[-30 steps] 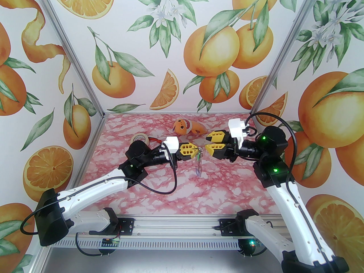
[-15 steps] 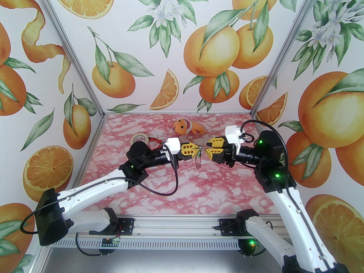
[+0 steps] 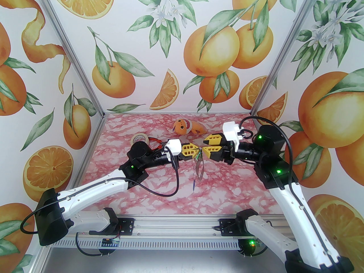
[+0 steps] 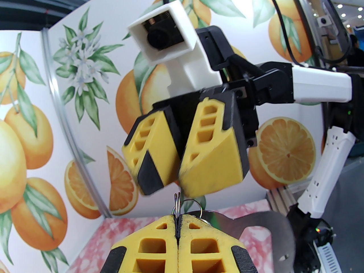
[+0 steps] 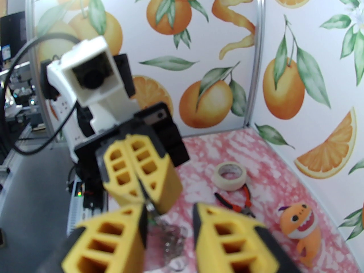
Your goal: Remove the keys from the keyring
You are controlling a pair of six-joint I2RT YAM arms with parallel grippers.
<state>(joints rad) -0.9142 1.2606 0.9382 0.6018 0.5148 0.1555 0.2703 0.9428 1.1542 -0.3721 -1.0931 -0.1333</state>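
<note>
My left gripper (image 3: pixel 196 150) is shut on a small metal ring (image 4: pixel 178 202) of the keyring (image 3: pixel 200 168). The dark grey loop hangs below it above the table and also shows at the right of my left fingers (image 4: pixel 257 223). A sliver of the green key (image 3: pixel 198 155) sits by the fingertips. The blue key (image 3: pixel 193 185) dangles edge-on at the bottom. My right gripper (image 3: pixel 203 148) faces the left one tip to tip, open with a narrow gap. In the right wrist view the blurred keyring (image 5: pixel 168 239) lies between its fingers (image 5: pixel 113 243).
At the back left of the pink marbled table lie a roll of beige tape (image 3: pixel 139 138) and red-handled pliers (image 3: pixel 155 141). An orange plush toy (image 3: pixel 186 126) sits at the back centre. Walls close in on three sides.
My right gripper has moved left until its tips meet the left gripper's, and its jaws have narrowed. The keyring has swung, and the blue key now hangs lower.
</note>
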